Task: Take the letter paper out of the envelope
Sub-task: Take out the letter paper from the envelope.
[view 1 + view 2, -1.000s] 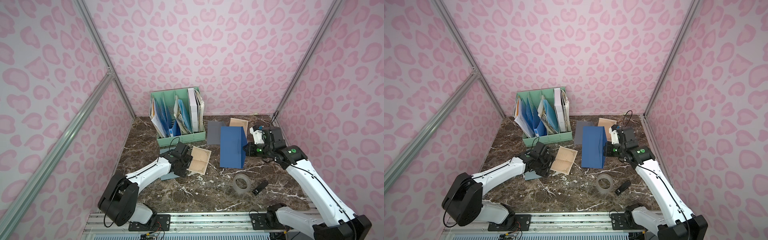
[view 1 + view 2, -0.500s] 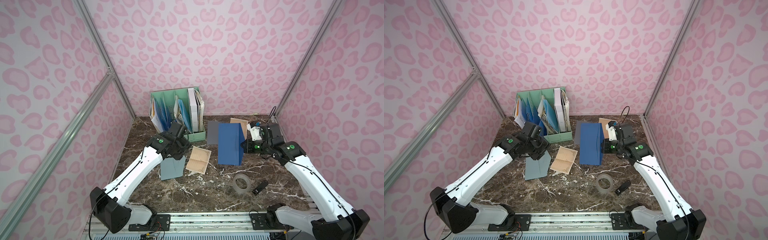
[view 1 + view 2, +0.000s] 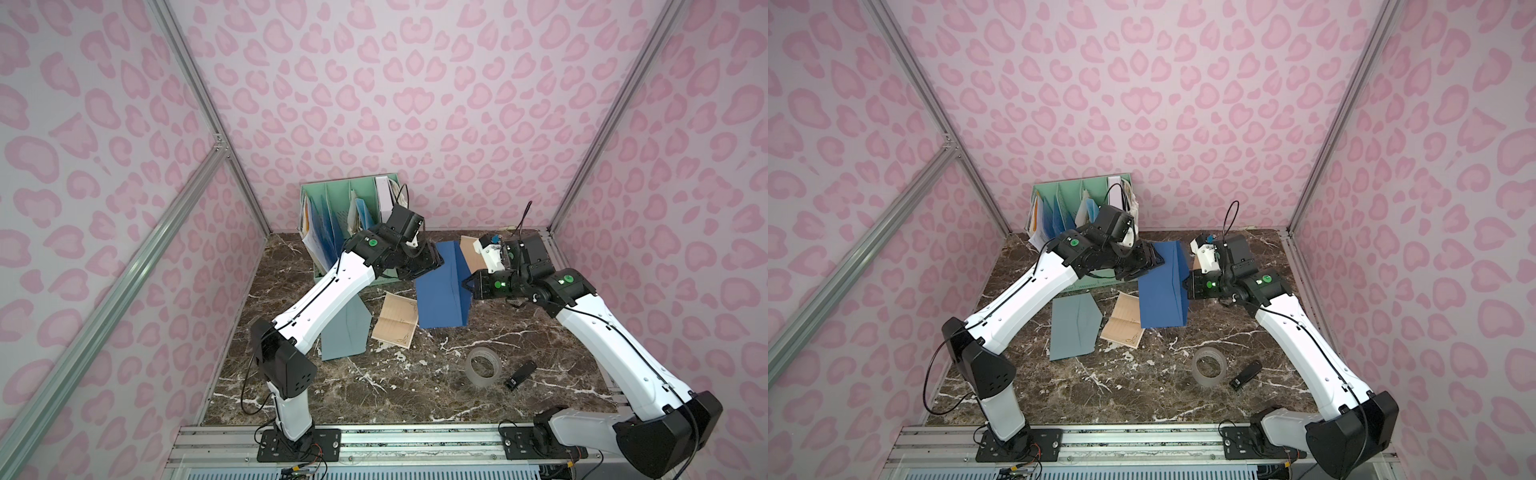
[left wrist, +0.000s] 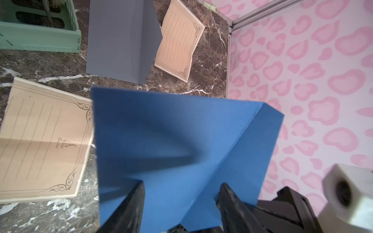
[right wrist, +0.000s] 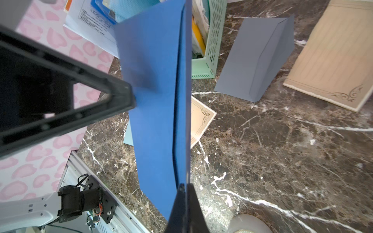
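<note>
At the back-left corner of the marble worktop (image 3: 415, 386): green file organizer (image 3: 328, 195), upright, packed with folders and papers. The left arm extends across in front of it toward centre.

Left gripper (image 4: 181, 183) is off the surface with its jaws partly spread and nothing clamped. In the left wrist view its two black fingers (image 4: 137, 201) sit apart over the near end of the blue envelope (image 3: 442, 291), next to the folded-back flap. Contact with the paper can't be confirmed.

Under the left arm, left of centre, a grey-blue envelope (image 3: 347, 332) lies flat. Just beside it on the right, a tan lined letter sheet (image 3: 395, 320) lies opened out with a centre crease. Its right edge is hidden behind the blue envelope's lower corner in both top views.

The blue envelope is at centre, raised off the worktop and hanging on edge, long side running back to front. Right gripper (image 5: 182, 187) is closed tight on its right-hand edge; the right wrist view shows the pinch. Whether a letter paper sits inside it can't be told.

Behind the blue envelope, toward the back edge, a dark grey envelope (image 4: 121, 40) lies flat. A second tan letter sheet (image 4: 177, 40) lies to its right, near the back-right corner.

Front right: clear tape roll (image 3: 482, 368) lying flat, with a small black object (image 3: 520, 375) just beside it, type not readable.
</note>
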Tool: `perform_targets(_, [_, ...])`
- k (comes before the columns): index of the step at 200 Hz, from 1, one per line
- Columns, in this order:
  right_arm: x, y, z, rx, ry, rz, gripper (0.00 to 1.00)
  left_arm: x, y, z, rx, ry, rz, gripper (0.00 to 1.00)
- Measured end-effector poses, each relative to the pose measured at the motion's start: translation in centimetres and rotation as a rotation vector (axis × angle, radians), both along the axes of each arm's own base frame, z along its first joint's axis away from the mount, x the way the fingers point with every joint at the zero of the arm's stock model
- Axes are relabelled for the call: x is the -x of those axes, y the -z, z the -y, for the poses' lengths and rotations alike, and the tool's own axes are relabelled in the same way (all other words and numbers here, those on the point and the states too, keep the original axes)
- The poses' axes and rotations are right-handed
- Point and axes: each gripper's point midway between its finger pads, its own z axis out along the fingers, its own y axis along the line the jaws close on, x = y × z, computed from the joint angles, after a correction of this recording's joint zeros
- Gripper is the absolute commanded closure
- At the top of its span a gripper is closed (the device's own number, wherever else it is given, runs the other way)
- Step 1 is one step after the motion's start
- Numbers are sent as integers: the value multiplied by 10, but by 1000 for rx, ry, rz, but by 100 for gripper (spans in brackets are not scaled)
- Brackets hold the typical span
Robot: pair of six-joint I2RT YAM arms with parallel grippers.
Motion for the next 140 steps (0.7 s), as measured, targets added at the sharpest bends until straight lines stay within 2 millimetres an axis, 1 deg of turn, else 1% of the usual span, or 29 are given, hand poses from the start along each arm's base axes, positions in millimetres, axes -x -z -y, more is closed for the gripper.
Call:
perform_targets(17, [4, -5, -6, -33, -31, 8, 100, 2, 5, 3, -25, 25, -5, 37])
perform_targets(29, [7, -10, -9, -60, -51, 18, 100, 3, 5, 5, -34, 42, 2, 35])
perform_targets(44, [9, -16, -14, -92, -74, 25, 100, 4, 3, 9, -43, 65, 15, 34])
perform_targets(60, [11, -19, -18, -119, -87, 18, 100, 5, 3, 12, -59, 88, 22, 34])
perform_targets(76, [14, -20, -20, -140, -102, 6, 100, 9, 9, 16, -88, 118, 21, 35])
perform_targets(100, [14, -19, -20, -141, -106, -10, 100, 11, 15, 13, -141, 136, 23, 38])
perform_targets(127, [13, -24, -23, -121, -122, 11, 100, 8, 18, 8, -205, 145, 28, 38])
perform_targets(140, [15, -21, -25, -102, -137, 12, 100, 8, 22, 8, -224, 159, 24, 41])
